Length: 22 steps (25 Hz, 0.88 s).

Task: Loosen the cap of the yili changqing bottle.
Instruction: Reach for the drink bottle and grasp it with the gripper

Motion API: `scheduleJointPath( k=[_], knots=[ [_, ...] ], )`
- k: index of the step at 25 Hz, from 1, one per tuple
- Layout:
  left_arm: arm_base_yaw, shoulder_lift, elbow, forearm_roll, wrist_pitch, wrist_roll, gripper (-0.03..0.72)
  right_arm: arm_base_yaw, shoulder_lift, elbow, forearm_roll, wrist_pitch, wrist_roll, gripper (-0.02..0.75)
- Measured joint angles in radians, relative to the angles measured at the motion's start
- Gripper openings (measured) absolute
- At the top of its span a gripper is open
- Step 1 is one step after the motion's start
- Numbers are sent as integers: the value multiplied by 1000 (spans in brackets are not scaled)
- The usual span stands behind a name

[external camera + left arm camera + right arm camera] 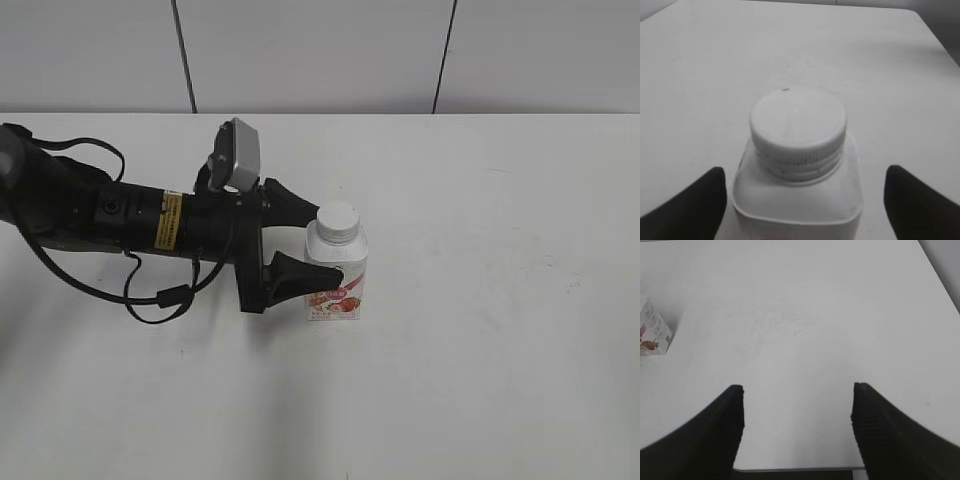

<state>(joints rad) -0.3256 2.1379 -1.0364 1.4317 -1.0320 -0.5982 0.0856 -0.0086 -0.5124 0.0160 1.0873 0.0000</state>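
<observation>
The yili changqing bottle (337,270) is seen standing upright on the white table (500,300), about at the middle in the exterior view. Its pink-red label faces the near side. The white cap (337,222) is still sitting on the neck, and it looks fully screwed on.

The left gripper (312,243) is reached in from the left. Its black fingers (296,277) are spread wide, with one on the far side of the bottle and one on the near side. In the left wrist view, the bottle (797,195) is seen between the two dark fingers (690,207), with gaps on both sides. It cannot be told for sure from the exterior view if the near finger is touching the bottle.

The right gripper (797,415) is spread open too and nothing is held in it. Only a corner of the bottle (652,332) is seen at the far left of its view, well apart from it.

The step in hand seems to be getting the bottle held. Next, the left fingers should be closed on the bottle body so it is kept from turning. Then the right gripper would have to be brought over the cap, closed on it, and turned. If the body is held loosely, the whole bottle may spin.
</observation>
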Motion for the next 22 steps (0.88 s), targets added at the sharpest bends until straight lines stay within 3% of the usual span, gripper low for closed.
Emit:
scheduleJointPath(
  k=[16,22],
  knots=[
    [0,0,0,0,60,0,547,0,0,0,0,0,0,533],
    [-1,0,0,7,60,0,414,0,0,0,0,0,0,533]
  ],
)
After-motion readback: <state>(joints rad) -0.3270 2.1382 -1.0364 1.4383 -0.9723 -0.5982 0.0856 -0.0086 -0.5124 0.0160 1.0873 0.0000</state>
